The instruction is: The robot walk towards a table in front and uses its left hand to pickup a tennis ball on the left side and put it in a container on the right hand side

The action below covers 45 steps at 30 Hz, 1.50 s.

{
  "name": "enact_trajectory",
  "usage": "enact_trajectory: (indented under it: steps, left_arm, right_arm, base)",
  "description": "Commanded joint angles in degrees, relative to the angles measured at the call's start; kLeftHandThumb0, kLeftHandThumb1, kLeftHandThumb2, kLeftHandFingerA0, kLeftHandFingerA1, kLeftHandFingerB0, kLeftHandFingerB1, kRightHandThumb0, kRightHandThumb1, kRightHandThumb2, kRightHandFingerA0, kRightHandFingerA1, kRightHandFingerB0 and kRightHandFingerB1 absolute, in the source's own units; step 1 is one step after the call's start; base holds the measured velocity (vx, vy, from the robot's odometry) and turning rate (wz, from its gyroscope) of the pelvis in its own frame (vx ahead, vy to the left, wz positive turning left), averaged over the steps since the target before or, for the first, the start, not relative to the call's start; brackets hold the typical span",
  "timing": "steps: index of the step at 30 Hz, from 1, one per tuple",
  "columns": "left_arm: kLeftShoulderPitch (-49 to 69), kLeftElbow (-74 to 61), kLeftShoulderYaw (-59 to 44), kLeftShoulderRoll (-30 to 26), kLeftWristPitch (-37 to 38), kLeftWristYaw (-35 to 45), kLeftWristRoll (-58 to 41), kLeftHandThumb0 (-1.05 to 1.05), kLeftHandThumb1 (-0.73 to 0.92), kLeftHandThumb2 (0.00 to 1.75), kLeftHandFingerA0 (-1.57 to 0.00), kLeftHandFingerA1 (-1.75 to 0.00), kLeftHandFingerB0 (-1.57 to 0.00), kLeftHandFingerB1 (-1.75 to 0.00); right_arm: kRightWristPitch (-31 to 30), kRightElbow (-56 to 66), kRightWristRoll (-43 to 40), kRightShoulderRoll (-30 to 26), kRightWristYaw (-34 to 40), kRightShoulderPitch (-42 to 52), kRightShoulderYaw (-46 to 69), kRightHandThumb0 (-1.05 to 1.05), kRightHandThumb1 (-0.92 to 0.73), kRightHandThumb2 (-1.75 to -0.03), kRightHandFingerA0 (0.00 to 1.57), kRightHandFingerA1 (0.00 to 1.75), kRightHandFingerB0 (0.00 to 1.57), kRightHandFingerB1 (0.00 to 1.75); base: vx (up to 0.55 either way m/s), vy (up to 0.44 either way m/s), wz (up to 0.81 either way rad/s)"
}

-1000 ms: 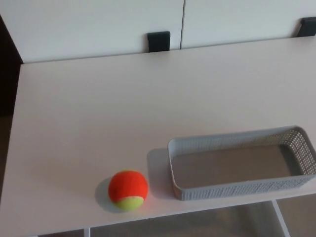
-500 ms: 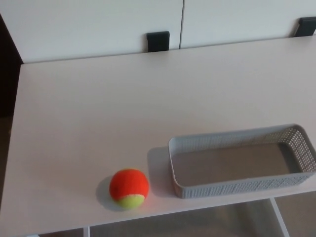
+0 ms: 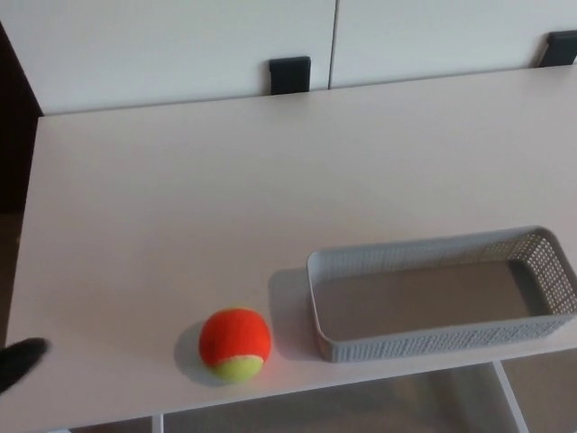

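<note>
All I get of my robot is a sliver of the left hand [image 3: 18, 363]: a black, rounded shape, matte and soft-edged, narrowing to a blunt end on its right side. It is too blurred for me to tell seams, joints or markings on it.

A black bracket [image 3: 289, 75] sits left of the seam between white panels [image 3: 180, 45], a second bracket [image 3: 561, 47] far right.

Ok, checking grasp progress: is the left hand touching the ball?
Apart. Head view shows bare table between the left hand at the left edge and the ball.
</note>
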<state>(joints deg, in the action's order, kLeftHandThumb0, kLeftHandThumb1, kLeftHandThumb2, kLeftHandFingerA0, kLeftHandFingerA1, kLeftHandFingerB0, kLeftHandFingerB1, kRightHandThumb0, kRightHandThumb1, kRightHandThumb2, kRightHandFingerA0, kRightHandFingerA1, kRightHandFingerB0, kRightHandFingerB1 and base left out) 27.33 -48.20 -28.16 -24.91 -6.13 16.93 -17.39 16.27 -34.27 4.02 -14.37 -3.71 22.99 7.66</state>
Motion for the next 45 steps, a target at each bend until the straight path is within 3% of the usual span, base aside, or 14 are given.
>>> enact_trajectory:
  steps: [1,7,13,17,18,25,26,27,28,29,30,33,38,45]
  left_arm:
    - [-18.4,-0.74,24.57,-9.92,-8.26,2.24,26.01,-0.69,0.41,0.53,-0.06,-0.54,-0.17,-0.37]
    - [-27.86,8.14,37.39,-8.65,-11.13,3.05,36.47,-0.69,0.36,0.54,-0.16,-0.36,-0.22,-0.28]
    - [-31.04,15.96,45.81,-5.43,-10.99,0.67,43.43,-0.73,0.36,0.54,-0.14,-0.38,-0.19,-0.28]
    - [-30.69,18.2,48.69,-4.56,-10.19,-1.02,45.27,-0.73,0.37,0.54,-0.13,-0.37,-0.18,-0.28]
    - [-31.21,19.13,50.02,-4.47,-10.19,-0.96,46.4,-0.74,0.31,0.68,-0.15,-0.43,-0.15,-0.33]
    - [-30.05,23.24,55.23,-3.93,-8.22,-5.13,54.76,-0.71,0.31,0.67,-0.17,-0.41,-0.18,-0.34]
    - [-30.24,24.12,55.89,-3.73,-7.92,-5.79,55.67,-0.62,0.36,0.53,-0.16,-0.33,-0.21,-0.28]
    - [-30.46,25.1,56.56,-3.51,-7.6,-6.49,56.59,-0.62,0.36,0.53,-0.16,-0.33,-0.21,-0.28]
    - [-30.96,26.3,57.37,-3.32,-6.99,-6.67,56.84,-0.3,0.1,0.75,-0.03,-0.52,0.0,-0.47]
    - [-31.11,26.6,57.6,-3.27,-6.86,-6.71,56.88,-0.3,0.1,0.75,-0.03,-0.52,0.0,-0.47]
    - [-31.23,27.13,58.32,-3.08,-6.85,-6.77,57.21,-0.44,0.34,0.52,-0.09,-0.27,-0.19,-0.29]
    - [-31.59,28.5,59.27,-2.72,-6.24,-7.45,57.49,-0.29,0.29,0.6,-0.07,-0.21,-0.12,-0.34]
    - [-33.17,28.81,60.51,-4.03,-5.56,-5.15,58.61,-0.11,0.35,0.51,0.0,-0.25,-0.09,-0.26]
    - [-33.05,29.39,62.32,-5.27,-6.37,-5.18,64.35,-0.16,0.37,0.51,-0.01,-0.27,-0.11,-0.28]
  right_arm:
    - [-2.66,-0.34,-1.14,-1.49,-0.69,-0.99,1.05,-0.34,-0.64,-0.59,0.49,0.44,0.35,0.37]
    - [-5.74,4.27,-0.64,-1.92,-0.7,-1.38,0.79,-0.31,-0.63,-0.59,0.49,0.43,0.36,0.37]
    - [-3.13,1.53,-0.76,-2.15,-0.7,-2.26,1.04,-0.33,-0.63,-0.59,0.49,0.44,0.36,0.38]
    - [-4.52,2.15,-0.3,-2.46,-0.77,-2.58,0.73,-0.35,-0.63,-0.58,0.5,0.43,0.36,0.37]
    - [-4.82,2.69,0.09,-2.48,-0.45,-2.82,0.56,-0.35,-0.64,-0.58,0.51,0.43,0.36,0.37]
    - [-5.25,4.06,0.53,-2.29,-0.68,-1.72,-0.04,-0.35,-0.64,-0.59,0.52,0.45,0.35,0.37]
    - [-5.82,4.83,0.57,-2.22,-0.61,-1.63,-0.06,-0.34,-0.64,-0.59,0.52,0.44,0.36,0.37]
    - [-6.47,5.69,0.6,-2.14,-0.55,-1.59,-0.09,-0.34,-0.64,-0.59,0.52,0.44,0.36,0.37]
    - [-6.55,5.47,0.84,-2.32,-0.45,-1.97,-0.17,-0.36,-0.63,-0.58,0.5,0.44,0.36,0.37]
    - [-6.55,5.37,0.9,-2.37,-0.43,-2.07,-0.19,-0.36,-0.63,-0.58,0.5,0.44,0.36,0.37]
    - [-7.02,6.52,1.32,-2.79,-0.63,-1.46,-0.35,-0.36,-0.64,-0.6,0.48,0.43,0.35,0.37]
    - [-7.14,6.97,1.43,-3.17,-0.72,-1.74,-0.24,-0.37,-0.64,-0.59,0.48,0.43,0.35,0.37]
    - [-9.59,8.63,1.81,-3.7,-0.98,-2.73,-0.34,-0.38,-0.65,-0.6,0.46,0.43,0.33,0.36]
    - [-11.15,8.85,1.22,-3.75,-1.82,-3.11,-0.47,-0.31,-0.65,-0.59,0.47,0.42,0.32,0.36]
  base:
    - [0.0,0.0,0.0]
    - [0.0,0.0,0.0]
    - [0.0,0.0,0.0]
    - [0.0,0.0,0.0]
    - [0.0,0.0,0.0]
    - [0.0,0.0,0.0]
    - [0.0,0.0,0.0]
    - [0.0,0.0,0.0]
    - [0.0,0.0,0.0]
    - [0.0,0.0,0.0]
    - [0.0,0.0,0.0]
    - [0.0,0.0,0.0]
    - [0.0,0.0,0.0]
    - [0.0,0.0,0.0]
